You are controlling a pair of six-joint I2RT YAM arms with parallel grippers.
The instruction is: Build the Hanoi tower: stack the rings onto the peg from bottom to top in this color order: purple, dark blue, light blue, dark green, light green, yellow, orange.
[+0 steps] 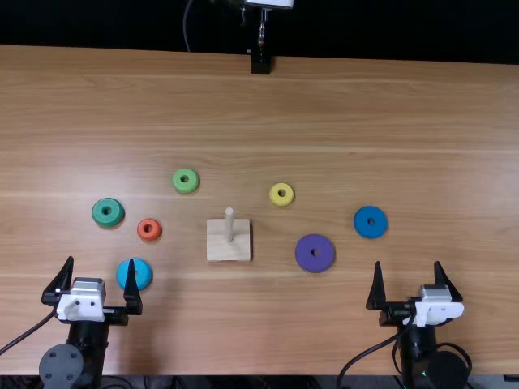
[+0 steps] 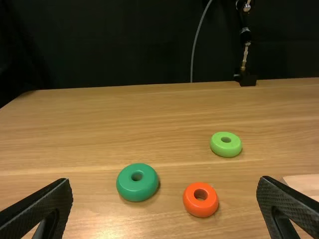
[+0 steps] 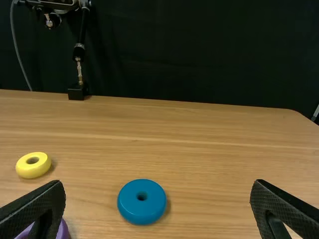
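Note:
My left gripper (image 1: 100, 279) stands open at the near left, its right finger over the light blue ring (image 1: 143, 275). My right gripper (image 1: 408, 279) is open at the near right, holding nothing. Between them the bare peg (image 1: 229, 225) rises from its square base (image 1: 219, 247). Left of it lie the dark green (image 1: 99, 212), orange (image 1: 141, 232) and light green (image 1: 178, 184) rings; right of it, purple (image 1: 305, 258), yellow (image 1: 274, 198) and dark blue (image 1: 363, 227). The left wrist view has the open left gripper (image 2: 164, 204); the right wrist view, the open right gripper (image 3: 157, 206).
The wooden table (image 1: 324, 105) carries the rings lying flat and spread apart around the peg base. A black stand (image 1: 260, 62) is at the table's far edge, and a cable runs beside each arm near the front edge.

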